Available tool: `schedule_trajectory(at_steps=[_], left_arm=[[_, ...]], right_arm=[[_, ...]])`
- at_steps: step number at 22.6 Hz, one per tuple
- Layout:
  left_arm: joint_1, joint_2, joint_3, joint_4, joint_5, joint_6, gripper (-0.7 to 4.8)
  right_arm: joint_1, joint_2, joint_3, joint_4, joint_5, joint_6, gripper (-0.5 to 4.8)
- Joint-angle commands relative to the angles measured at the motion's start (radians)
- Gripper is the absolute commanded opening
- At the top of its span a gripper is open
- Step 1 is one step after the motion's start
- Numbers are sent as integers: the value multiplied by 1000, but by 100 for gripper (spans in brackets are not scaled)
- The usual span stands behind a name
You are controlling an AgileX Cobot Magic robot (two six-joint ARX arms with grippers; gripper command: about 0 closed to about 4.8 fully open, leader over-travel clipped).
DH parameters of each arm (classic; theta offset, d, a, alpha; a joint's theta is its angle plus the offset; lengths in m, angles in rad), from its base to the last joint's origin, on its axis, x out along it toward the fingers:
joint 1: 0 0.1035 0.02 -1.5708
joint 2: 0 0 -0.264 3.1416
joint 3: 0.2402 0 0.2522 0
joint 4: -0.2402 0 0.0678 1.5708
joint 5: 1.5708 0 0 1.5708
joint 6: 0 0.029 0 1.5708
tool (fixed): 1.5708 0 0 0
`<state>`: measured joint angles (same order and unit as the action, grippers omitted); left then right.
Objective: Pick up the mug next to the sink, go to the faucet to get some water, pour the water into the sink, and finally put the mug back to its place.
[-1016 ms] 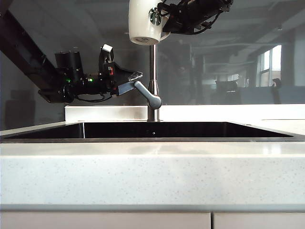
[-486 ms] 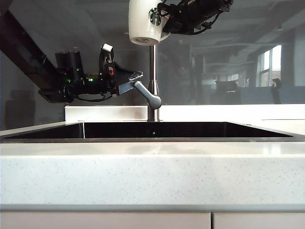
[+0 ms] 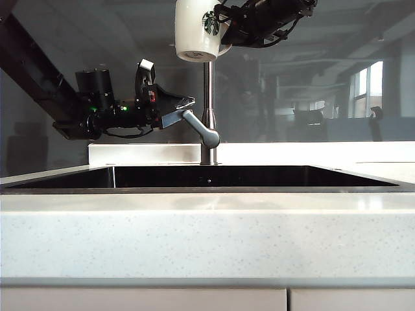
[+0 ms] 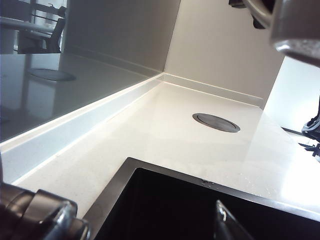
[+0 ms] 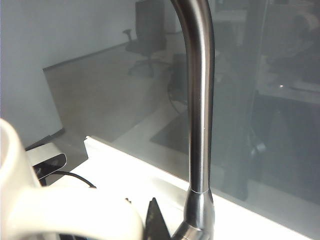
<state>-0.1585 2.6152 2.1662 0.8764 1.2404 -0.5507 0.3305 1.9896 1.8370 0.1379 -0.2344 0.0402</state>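
While the white ceramic mug point(image 3: 200, 29) with the round green logo hangs upright high above the sink, in front of the tall brushed-steel tube faucet point(image 3: 208, 110), the right gripper point(image 3: 225, 26) is clenched on its loop handle point(image 5: 75, 217), reaching in from the upper right of the exterior view. The mug's base sits below the top of the spout. The left gripper point(image 3: 180, 110) is at the faucet's short angled lever handle point(image 3: 201, 129), its jaws spread wide at the lever's upper end; whether they touch it I cannot tell. The wide dark-walled rectangular sink point(image 3: 207, 177) lies sunk in the pale speckled stone counter point(image 3: 207, 236), and the faucet stands at its back edge.
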Motion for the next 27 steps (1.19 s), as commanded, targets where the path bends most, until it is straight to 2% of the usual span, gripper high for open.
schedule_trajectory(at_steps=[1, 10, 16, 20, 25, 26, 27], left_arm=[[-5, -5, 4, 15, -15, 17, 362], [-5, -5, 4, 9, -51, 34, 362], [-5, -5, 4, -92, -62, 132, 362], [-5, -5, 4, -151, -150, 217, 362], [-5, -5, 4, -169, -282, 266, 360], [-5, -5, 4, -178, -308, 277, 355], [-5, -5, 4, -195, -350, 302, 325]], right_arm=[[1, -19, 13, 72, 0, 19, -3], [1, -19, 13, 72, 0, 19, -3], [1, -19, 13, 72, 0, 19, -3], [1, -19, 13, 72, 0, 18, -3], [1, -19, 13, 72, 0, 14, -3], [1, -19, 13, 72, 0, 14, -3], [1, -19, 13, 72, 0, 14, -3]])
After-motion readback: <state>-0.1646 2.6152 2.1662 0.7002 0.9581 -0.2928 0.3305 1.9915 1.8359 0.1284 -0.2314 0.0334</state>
